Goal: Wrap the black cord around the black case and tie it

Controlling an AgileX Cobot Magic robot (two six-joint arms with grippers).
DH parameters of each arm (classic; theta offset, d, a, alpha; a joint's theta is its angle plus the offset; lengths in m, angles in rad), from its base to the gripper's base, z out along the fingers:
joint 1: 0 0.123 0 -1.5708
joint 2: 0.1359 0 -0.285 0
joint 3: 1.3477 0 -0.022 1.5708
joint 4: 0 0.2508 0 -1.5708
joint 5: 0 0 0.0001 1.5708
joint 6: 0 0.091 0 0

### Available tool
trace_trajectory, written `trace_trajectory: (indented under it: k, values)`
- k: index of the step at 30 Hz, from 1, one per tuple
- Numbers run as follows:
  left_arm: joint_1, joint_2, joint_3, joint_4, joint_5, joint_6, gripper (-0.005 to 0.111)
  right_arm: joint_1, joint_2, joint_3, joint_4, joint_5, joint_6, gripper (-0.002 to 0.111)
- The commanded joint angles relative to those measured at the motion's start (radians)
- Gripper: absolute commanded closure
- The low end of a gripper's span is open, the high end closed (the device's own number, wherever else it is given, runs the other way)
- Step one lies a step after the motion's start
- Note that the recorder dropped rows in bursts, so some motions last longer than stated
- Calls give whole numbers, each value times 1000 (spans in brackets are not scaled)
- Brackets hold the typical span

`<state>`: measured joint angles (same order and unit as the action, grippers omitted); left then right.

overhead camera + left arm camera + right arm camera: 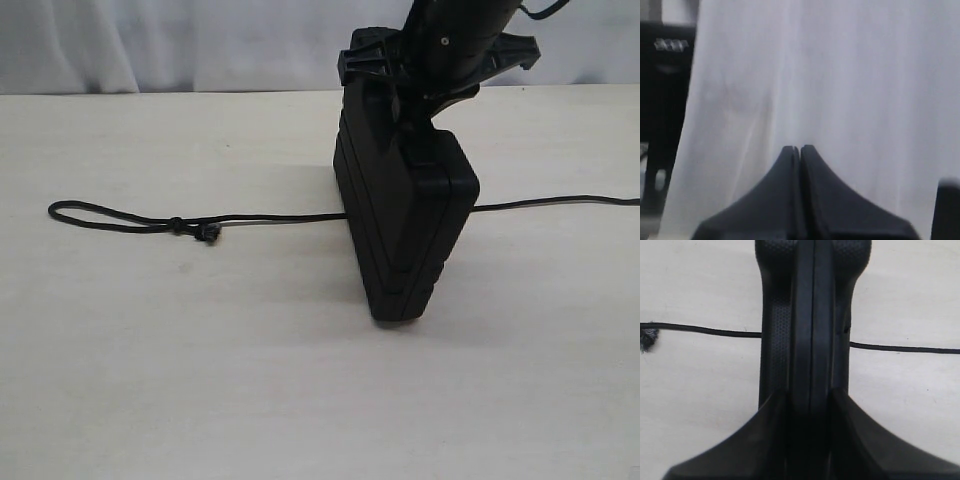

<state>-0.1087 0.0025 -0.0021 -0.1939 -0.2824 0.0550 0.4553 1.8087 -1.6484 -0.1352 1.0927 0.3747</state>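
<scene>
Standing edgewise, black case (405,230) sits across black cord (130,221).

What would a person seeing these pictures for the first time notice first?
The black case is upright on a narrow edge on the table, clamped from above by the right gripper. The black cord lies straight across the table, hidden at the case, its loop end at the exterior view's left.

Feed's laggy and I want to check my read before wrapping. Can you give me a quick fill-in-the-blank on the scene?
The right gripper holds the black case up on its ____, not lying flat.
The black cord has its loop end on the exterior view's ____ side.
The left gripper is ____, holding nothing.
Missing: edge; left; shut.
</scene>
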Motion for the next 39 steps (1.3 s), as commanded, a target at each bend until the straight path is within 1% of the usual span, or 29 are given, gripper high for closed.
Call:
trace_trajectory:
  k: [1, 2, 4, 5, 7, 9, 11, 15, 18, 22, 24, 26, 28, 29, 31, 32, 34, 36, 37, 38, 39]
  values:
    - [-8, -3, 2, -25, -362, -322, 107, 1, -8, -4, -6, 30, -20, 104]
    - [-8, -3, -9, -14, -359, -354, 107, 1, -8, -4, -6, 30, -20, 104]
    - [-8, 17, -88, 64, -251, -362, 107, 1, -8, -4, -6, 30, -20, 104]
    - [-8, 54, -141, 127, -163, -371, 107, 1, -8, -4, -6, 30, -20, 104]
    - [-8, 147, -242, 258, -2, -427, 107, 1, -8, -4, -6, 30, -20, 104]
    - [-8, 274, -350, 392, 160, -535, 107, 1, -8, -4, -6, 30, -20, 104]
    - [-8, 410, -439, 473, 274, -588, 107, 1, -8, -4, -6, 30, -20, 104]
    - [-13, 669, -535, 471, 337, -550, 107, 1, -8, -4, -6, 30, -20, 104]
    - [-72, 871, -609, 471, 387, -510, 107, 1, -8, -4, -6, 30, -20, 104]
    - [-162, 1147, -774, 455, 599, -364, 107, 1, -8, -4, -6, 30, -20, 104]
    - [-192, 1268, -858, 421, 709, -250, 107, 1, -8, -4, -6, 30, -20, 104]
    - [-207, 1394, -949, 350, 814, -79, 107, 1, -8, -4, -6, 30, -20, 104]
    - [-207, 1508, -1030, 212, 927, 157, 107, 1, -8, -4, -6, 30, -20, 104]
    - [-207, 1561, -1060, 144, 976, 282, 107, 1, -8, -4, -6, 30, -20, 104]
    - [-207, 1643, -1096, 58, 1037, 492, 107, 1, -8, -4, -6, 30, -20, 104]
    - [-207, 1674, -1105, 22, 1055, 580, 107, 1, -8, -4, -6, 30, -20, 104]
    - [-207, 1739, -1107, -41, 1037, 791, 107, 1, -8, -4, -6, 30, -20, 104]
    - [-207, 1794, -1107, -46, 1008, 893, 106, 1, -8, -4, -6, 30, -20, 104]
    - [-207, 1817, -1107, -41, 990, 911, 103, 1, -8, -4, -6, 30, -20, 104]
    - [-207, 1853, -1107, -26, 935, 962, 92, 1, -8, -4, -6, 30, -20, 104]
    - [-207, 1865, -1107, -26, 909, 987, 86, 1, -8, -4, -6, 30, -20, 104]
